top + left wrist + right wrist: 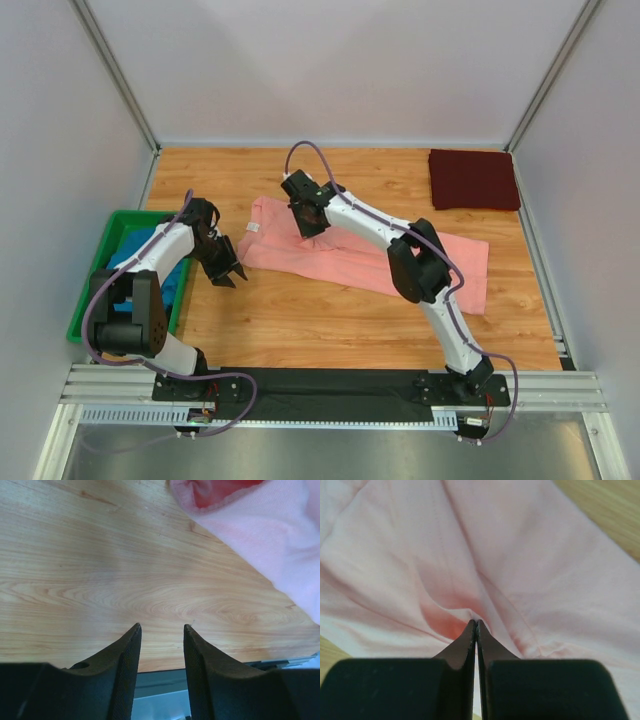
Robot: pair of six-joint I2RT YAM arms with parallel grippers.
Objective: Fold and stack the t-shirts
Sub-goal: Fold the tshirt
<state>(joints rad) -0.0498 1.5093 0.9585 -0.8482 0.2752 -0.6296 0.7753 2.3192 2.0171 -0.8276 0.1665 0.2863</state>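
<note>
Jaws of the right gripper [477, 622] are pressed together on a small raised pleat of the pink t-shirt [530, 555], which is spread, rumpled, across the middle of the table [300, 320]. Jaws of the left gripper [162, 626] are held apart with nothing between them, above bare wood just beside the shirt's left end. The maroon t-shirt [474, 179] is laid folded in the far right corner. The teal t-shirt [138, 247] is lying in the green bin [95, 285] at the left.

Hazards, as judged:
- Only a thin pleat is caught. It could be pulled out of the grip once load is applied.
- If the top layer alone is taken, the layers would be separated on lifting and the fold skewed.
- The pinch appears to be set within the cloth rather than on a hem, so bunching is to be expected.
- The left end is unsupported, so the shirt could be dragged instead of folded.
</note>
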